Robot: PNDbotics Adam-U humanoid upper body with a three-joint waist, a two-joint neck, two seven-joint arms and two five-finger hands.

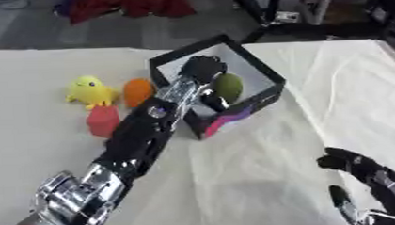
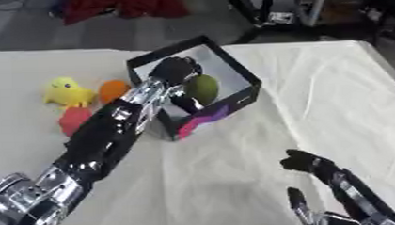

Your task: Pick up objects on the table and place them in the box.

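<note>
A black box (image 1: 262, 69) with a pale inside stands at the table's middle, one corner toward me. A green oval object (image 1: 228, 87) lies inside it. My left hand (image 1: 201, 68) reaches over the box's near-left wall and sits inside, right beside the green object and touching its left side. Left of the box, on the table, are an orange round object (image 1: 138, 91), a yellow chick toy (image 1: 89, 90) and a red block (image 1: 103, 120). My right hand (image 2: 318, 169) rests open at the lower right, fingers pointing level, forward and to the left, holding nothing.
A white cloth (image 1: 260, 168) covers the table, with folds on the right side. Beyond the far edge lie a grey floor, a red cloth heap (image 1: 131, 6) and black equipment legs (image 1: 267, 13).
</note>
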